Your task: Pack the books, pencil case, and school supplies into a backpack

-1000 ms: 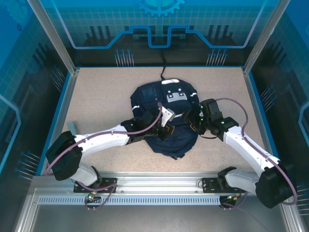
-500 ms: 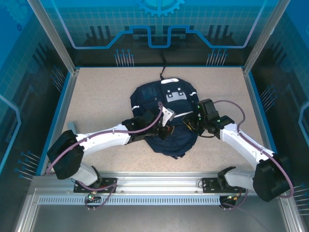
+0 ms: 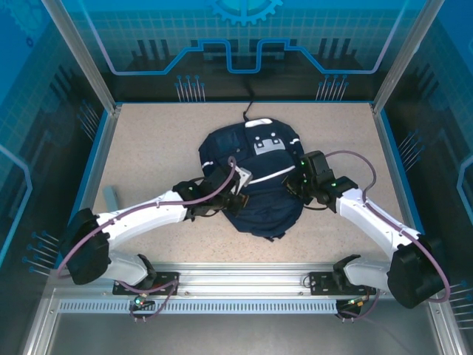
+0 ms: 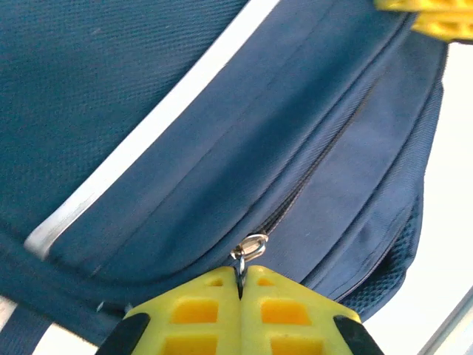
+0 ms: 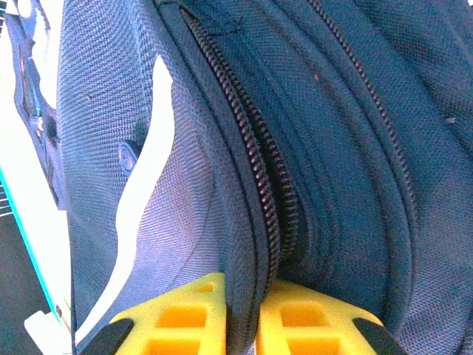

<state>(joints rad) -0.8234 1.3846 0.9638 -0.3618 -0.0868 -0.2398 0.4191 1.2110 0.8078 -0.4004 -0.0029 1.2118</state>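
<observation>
Backpack (image 3: 255, 181) closing, I judge: my left fingers (image 4: 196, 310), clamped tight on the zipper pull (image 4: 250, 248), have dragged it slightly leftward on the backpack; my right fingers (image 5: 185, 310) are still pinching its seam (image 5: 247, 296).

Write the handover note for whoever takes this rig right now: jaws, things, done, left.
Jaws: left gripper shut on the zipper pull; right gripper shut on a fold of backpack fabric beside a zipper.
Things: backpack lies mid-table, between the arms.
Done: both grips set; the zipper beyond the pull looks open.
Left: draw the zipper along. Which way, and what is packed, cannot be told; check first.
</observation>
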